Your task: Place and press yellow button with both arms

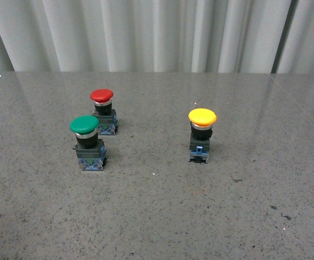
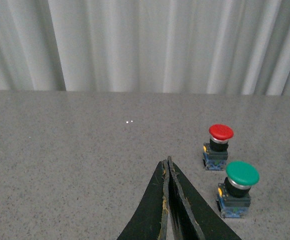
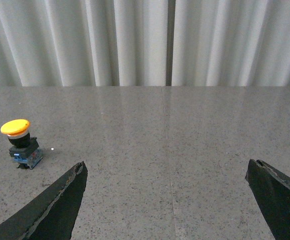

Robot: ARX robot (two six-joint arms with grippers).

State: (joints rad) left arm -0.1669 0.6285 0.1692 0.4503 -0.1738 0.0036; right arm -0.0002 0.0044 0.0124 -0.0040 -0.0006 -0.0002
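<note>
speckled grey table, white curtain behind; yellow button stands upright; left end effector clenched, right end effector released.

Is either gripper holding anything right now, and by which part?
Nothing is held. The left gripper has jaws shut empty, the right gripper wide open; the yellow mushroom-capped push-button stands untouched.

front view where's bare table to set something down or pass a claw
Widest free patch: the near strip of table in front of all three buttons. Also open: the lane between the green button and the yellow button, and the stretch right of the yellow one. Crowded: left side, where the red button stands close behind the green.
</note>
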